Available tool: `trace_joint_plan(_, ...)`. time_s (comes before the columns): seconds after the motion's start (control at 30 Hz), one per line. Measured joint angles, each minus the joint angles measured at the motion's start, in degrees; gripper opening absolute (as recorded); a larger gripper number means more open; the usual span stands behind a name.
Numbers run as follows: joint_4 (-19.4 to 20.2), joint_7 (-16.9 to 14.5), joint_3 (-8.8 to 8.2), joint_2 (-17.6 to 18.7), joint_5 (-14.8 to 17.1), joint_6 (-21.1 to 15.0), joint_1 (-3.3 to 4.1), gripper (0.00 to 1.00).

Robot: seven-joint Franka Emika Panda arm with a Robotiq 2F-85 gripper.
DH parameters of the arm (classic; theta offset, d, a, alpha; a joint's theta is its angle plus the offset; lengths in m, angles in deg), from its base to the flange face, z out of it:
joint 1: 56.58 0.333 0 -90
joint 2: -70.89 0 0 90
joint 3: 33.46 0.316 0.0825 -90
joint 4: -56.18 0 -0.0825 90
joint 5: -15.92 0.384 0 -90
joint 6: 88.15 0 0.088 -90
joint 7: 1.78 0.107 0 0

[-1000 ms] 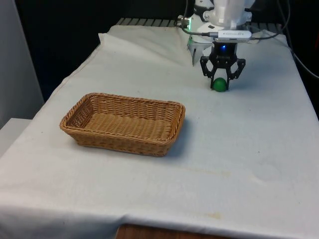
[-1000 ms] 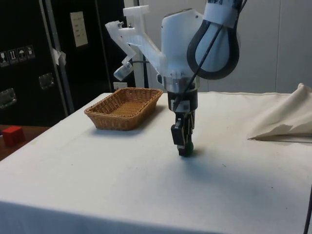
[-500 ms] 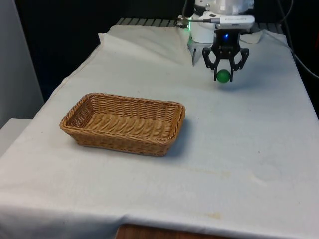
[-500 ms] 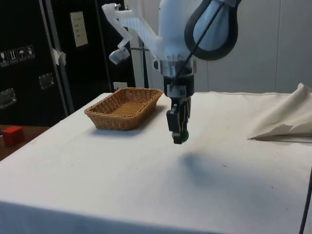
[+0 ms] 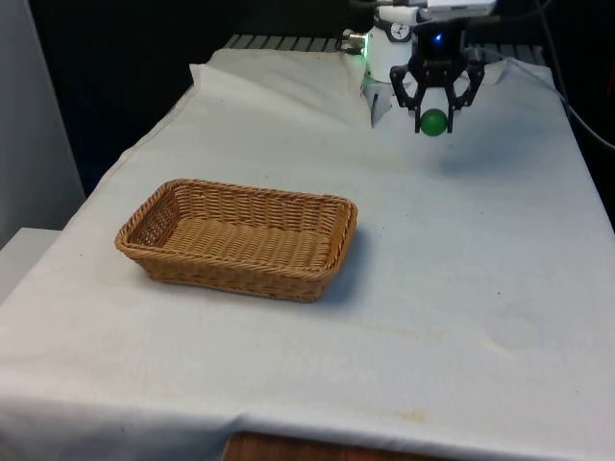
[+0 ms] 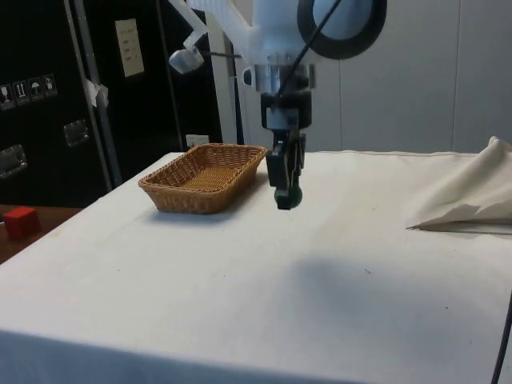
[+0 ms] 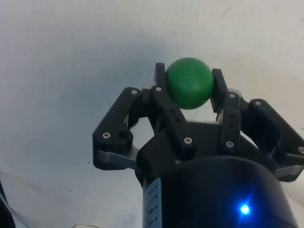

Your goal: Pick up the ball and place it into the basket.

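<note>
Lifted higher than a second ago, the end effector (image 5: 434, 117) now carries the green ball (image 5: 433, 122) clear of the tabletop (image 5: 461, 288), where before the ball sat on the cloth between the fingers. Over that second it has also shifted a little toward the basket in the side view.

The white arm (image 6: 280, 32) comes down from above with its wrist pointing straight down, and the black end effector (image 6: 286, 192) hangs vertically below it. Its two fingers are closed narrowly on the ball (image 7: 189, 88), one pad pressing each side, with the ball at the fingertips (image 7: 161, 83). In the side view the ball (image 6: 290, 194) hangs in the air above the cloth, with a faint shadow on the cloth beneath it.

The wicker basket (image 5: 154, 252) stands on the tabletop toward the front view's left, well apart from the end effector and nearer the camera. It is rectangular, shallow, sits flat, and its woven floor is bare. In the side view the basket (image 6: 160, 192) lies beyond the end effector, toward the dark cabinets (image 6: 48, 96).
</note>
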Motion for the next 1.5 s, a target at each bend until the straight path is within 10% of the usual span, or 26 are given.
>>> trace_joint_plan(0.9, -12.5, -4.9, -5.1, -1.8, -2.2, 14.4, -1.55, 0.0)
trace_joint_plan(1.5, -23.5, -9.5, -9.34, 5.8, -1.5, 19.1, -2.23, 0.0)
